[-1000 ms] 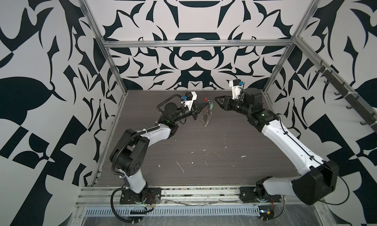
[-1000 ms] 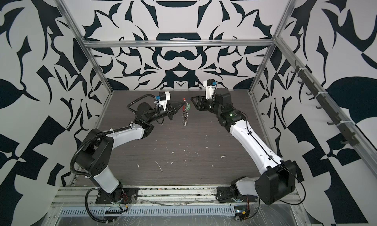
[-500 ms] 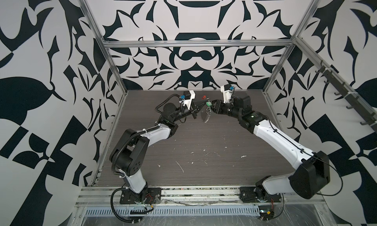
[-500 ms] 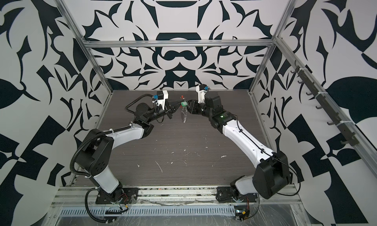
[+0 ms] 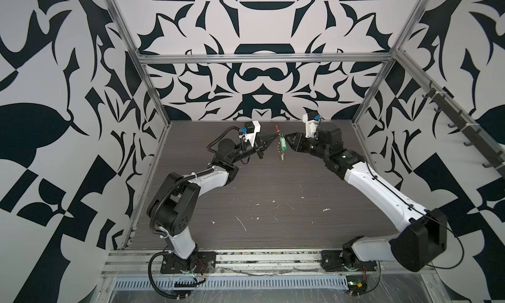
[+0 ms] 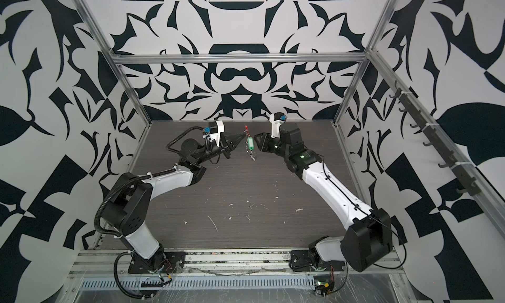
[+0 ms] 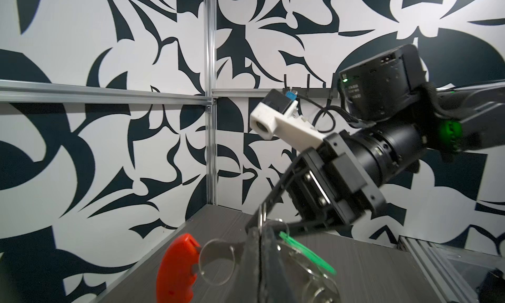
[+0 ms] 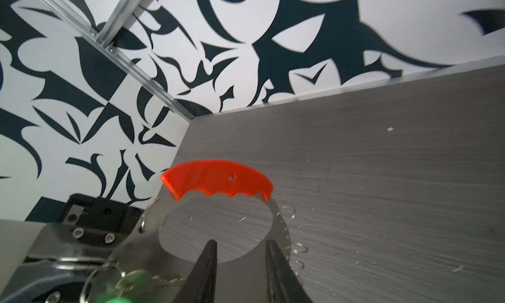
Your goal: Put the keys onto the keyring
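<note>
My left claw [image 5: 274, 137] clamps the keyring [image 8: 218, 178] aloft; the keys [image 5: 282, 145] dangle against it, just beside my parted, empty right claw [image 8: 240, 243]. A jolt could drop them if they aren't fully threaded.

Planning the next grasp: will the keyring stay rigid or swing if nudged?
Likely swings: the keyring hangs in air from the left end effector. Its small rings dangle, so they are probably floppy. The red-orange segment looks like rigid plastic.
</note>
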